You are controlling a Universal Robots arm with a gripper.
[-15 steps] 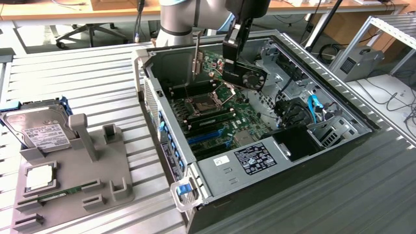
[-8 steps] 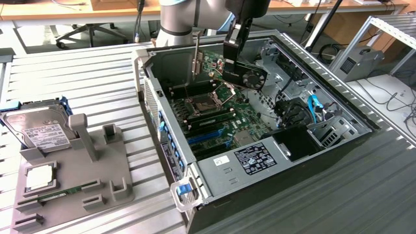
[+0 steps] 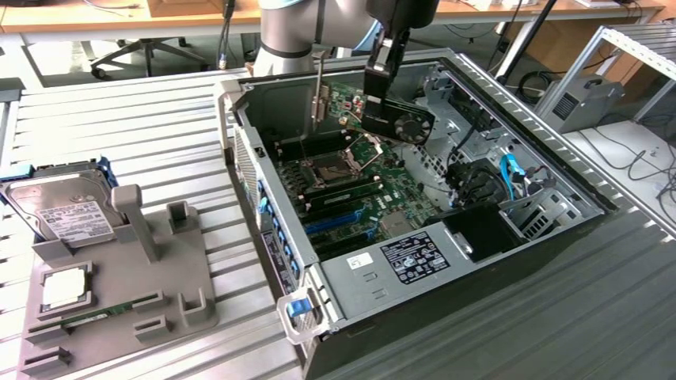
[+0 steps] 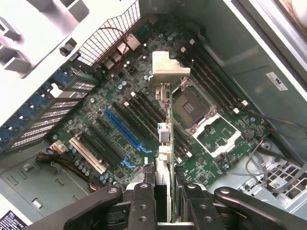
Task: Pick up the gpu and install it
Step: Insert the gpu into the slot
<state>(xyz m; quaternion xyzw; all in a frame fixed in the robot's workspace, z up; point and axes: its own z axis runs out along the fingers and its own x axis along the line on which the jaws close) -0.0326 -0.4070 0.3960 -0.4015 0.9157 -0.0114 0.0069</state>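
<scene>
We judge the install step underway: jaws clamped on the gpu, edge-down above the motherboard; seating calls for squaring its edge over a slot.

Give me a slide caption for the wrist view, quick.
Gripper clamps the gpu edge-on over the motherboard inside the open case.
</scene>
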